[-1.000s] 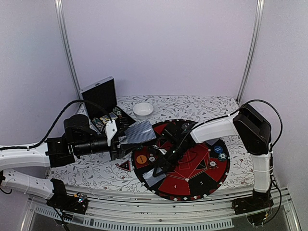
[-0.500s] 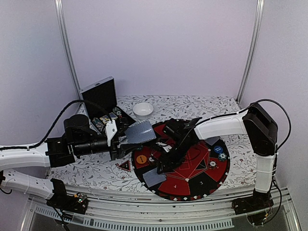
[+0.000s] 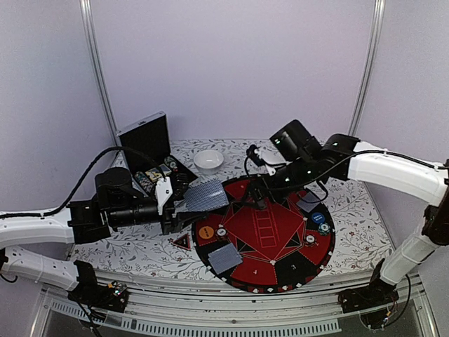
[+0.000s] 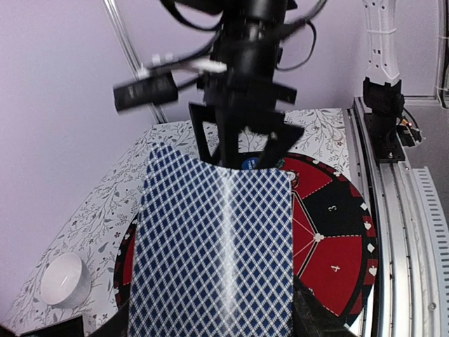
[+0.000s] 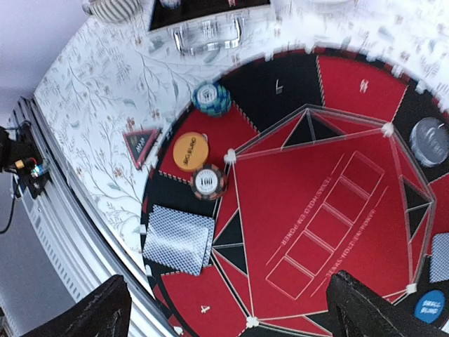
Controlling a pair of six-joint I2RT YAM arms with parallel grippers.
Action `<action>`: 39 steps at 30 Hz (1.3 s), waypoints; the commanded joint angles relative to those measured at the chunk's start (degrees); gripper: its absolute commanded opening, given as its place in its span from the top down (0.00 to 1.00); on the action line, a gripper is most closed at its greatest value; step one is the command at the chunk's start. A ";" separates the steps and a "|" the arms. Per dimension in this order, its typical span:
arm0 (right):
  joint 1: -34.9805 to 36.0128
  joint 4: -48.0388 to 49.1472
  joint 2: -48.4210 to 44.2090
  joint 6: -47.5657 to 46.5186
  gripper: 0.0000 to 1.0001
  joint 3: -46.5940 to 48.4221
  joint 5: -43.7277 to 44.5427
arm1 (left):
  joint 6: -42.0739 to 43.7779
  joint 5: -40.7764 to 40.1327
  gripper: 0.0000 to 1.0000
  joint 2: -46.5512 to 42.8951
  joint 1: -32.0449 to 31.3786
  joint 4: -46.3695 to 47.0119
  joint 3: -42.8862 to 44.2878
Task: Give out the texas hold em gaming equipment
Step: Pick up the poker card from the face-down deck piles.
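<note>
My left gripper (image 3: 184, 205) is shut on a stack of playing cards (image 3: 204, 194), held upright over the mat's left edge; the cards' blue diamond backs (image 4: 214, 253) fill the left wrist view and hide the jaws. My right gripper (image 3: 257, 191) hovers open and empty above the mat, just beyond the stack's far edge, its fingers spread wide (image 4: 242, 149). One dealt card lies face down at the mat's front left (image 3: 224, 258). Next to it sit an orange button (image 5: 191, 151), a "100" chip (image 5: 208, 182) and a blue chip stack (image 5: 211, 98). A blue button (image 3: 319, 218) lies at right.
The round red-and-black mat (image 3: 280, 270) covers the table's middle. Another card (image 3: 309, 204) and chips (image 3: 309, 239) lie on its right side. An open silver case (image 3: 147, 137) stands at back left, a white bowl (image 3: 208, 161) beside it. A small triangle marker (image 3: 182, 242) lies left of the mat.
My right gripper let go of a card at the mat's front left, opened wide, and rose back toward the held stack. The left arm has not moved.
</note>
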 commanded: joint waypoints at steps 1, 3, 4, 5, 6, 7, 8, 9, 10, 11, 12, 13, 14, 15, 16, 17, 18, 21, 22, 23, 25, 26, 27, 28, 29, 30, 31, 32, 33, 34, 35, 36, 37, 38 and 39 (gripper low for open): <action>-0.12 12.17 -12.87 -2.28 0.01 -2.79 5.84 | 1.04 0.73 0.47 0.35 -0.37 0.18 1.39; 0.06 24.20 -17.19 -3.39 0.01 -8.58 -4.23 | 1.42 0.68 0.47 0.56 -0.55 -0.05 1.51; 0.24 29.54 -19.47 -3.78 0.01 -11.61 -9.65 | 1.65 0.58 0.46 0.75 -0.64 -0.24 1.54; 0.51 34.54 -20.33 -3.92 0.01 -14.10 -13.62 | 1.76 0.35 0.47 0.80 -0.80 -0.42 1.64; 0.86 37.47 -20.35 -3.59 0.01 -15.51 -15.49 | 1.92 0.26 0.47 0.94 -0.87 -0.43 1.65; 1.12 38.84 -19.63 -2.94 0.01 -16.05 -16.15 | 2.04 0.15 0.47 0.91 -0.92 -0.43 1.58; 1.47 39.20 -18.57 -2.51 0.01 -15.76 -15.98 | 2.10 0.10 0.47 0.94 -0.98 -0.43 1.51; 1.72 39.18 -17.07 -2.33 0.01 -15.43 -16.01 | 2.15 0.00 0.47 0.92 -1.08 -0.43 1.51; 2.18 39.29 -15.55 -2.32 0.01 -14.76 -16.43 | 2.23 -0.02 0.47 1.00 -1.14 -0.43 1.48; 2.87 39.43 -14.07 -2.40 0.01 -13.69 -16.71 | 2.24 0.02 0.47 1.01 -1.14 -0.43 1.47; 3.60 39.74 -12.53 -2.75 0.01 -13.03 -16.76 | 2.24 -0.08 0.47 1.02 -1.17 -0.43 1.47; 4.39 39.54 -11.01 -3.32 0.01 -12.13 -16.32 | 2.25 -0.17 0.47 1.05 -1.17 -0.43 1.47; 4.95 39.14 -9.42 -3.77 0.01 -11.15 -15.61 | 2.28 -0.16 0.47 1.02 -1.22 -0.43 1.47; 5.16 38.83 -8.00 -4.25 0.01 -10.74 -15.31 | 2.40 -0.22 0.47 0.96 -1.27 -0.43 1.41; 5.19 38.28 -6.63 -4.28 0.01 -9.70 -15.11 | 2.36 -0.20 0.47 0.92 -1.28 -0.43 1.39; 5.19 38.06 -5.50 -4.27 0.01 -8.54 -14.88 | 2.47 -0.22 0.47 0.91 -1.28 -0.43 1.39; 5.19 37.88 -4.63 -4.22 0.01 -7.98 -14.63 | 2.54 -0.22 0.47 0.96 -1.24 -0.43 1.39; 5.18 36.93 -3.03 -3.86 0.01 -7.05 -12.56 | 2.58 -0.13 0.47 0.91 -1.32 -0.45 1.38; 5.21 36.04 -2.66 -3.83 0.01 -6.68 -11.46 | 2.55 -0.11 0.47 0.83 -1.35 -0.44 1.40; 5.17 34.90 -2.37 -3.83 0.01 -6.37 -10.26 | 2.51 -0.13 0.47 0.76 -1.31 -0.43 1.39; 4.98 32.58 -2.00 -3.83 0.01 -5.96 -7.70 | 2.64 -0.14 0.47 0.37 -1.30 -0.28 1.22; 4.83 31.60 -2.07 -3.83 0.01 -6.05 -6.90 | 2.62 -0.21 0.47 0.28 -1.29 -0.14 1.14; 4.57 30.80 -2.28 -3.69 0.01 -6.22 -6.09 | 2.60 -0.22 0.47 0.17 -1.31 -0.04 1.06; 4.37 29.95 -2.45 -3.34 0.01 -6.47 -5.08 | 2.66 -0.16 0.47 0.12 -1.32 0.00 1.04; 4.22 28.92 -2.68 -3.15 0.01 -6.56 -3.66 | 2.63 -0.22 0.47 0.11 -1.36 -0.02 1.08; 4.08 27.78 -2.83 -3.02 0.01 -6.51 -2.22 | 2.61 -0.22 0.47 0.07 -1.37 0.00 1.08; 3.96 26.66 -2.93 -2.96 0.01 -6.37 -1.38 | 2.63 -0.20 0.47 0.06 -1.32 -0.02 1.04; 3.90 25.89 -3.16 -3.11 0.01 -6.31 -0.92 | 2.63 -0.19 0.47 0.05 -1.36 0.06 1.04; 3.86 25.47 -3.53 -3.32 0.01 -6.25 -0.79 | 2.61 -0.17 0.47 0.03 -1.37 0.07 1.09; 3.91 25.11 -3.87 -3.59 0.01 -6.35 -0.82 | 2.62 -0.22 0.47 0.09 -1.37 0.09 1.04; 3.86 24.97 -4.43 -3.70 0.00 -6.30 -0.71 | 2.60 -0.18 0.47 0.08 -1.36 0.09 1.04; 3.88 24.85 -4.90 -3.85 0.00 -6.29 -0.61 | 2.62 -0.22 0.47 0.17 -1.37 0.09 1.03; 3.86 24.72 -5.38 -4.10 0.01 -6.29 -0.70 | 2.61 -0.21 0.47 0.13 -1.36 0.09 1.06; 3.83 24.74 -5.84 -4.23 0.02 -6.25 -1.10 | 2.64 -0.19 0.47 0.25 -1.34 0.09 1.08; 3.88 24.75 -6.11 -4.50 0.04 -6.22 -1.91 | 2.62 -0.26 0.47 0.21 -1.36 0.08 1.04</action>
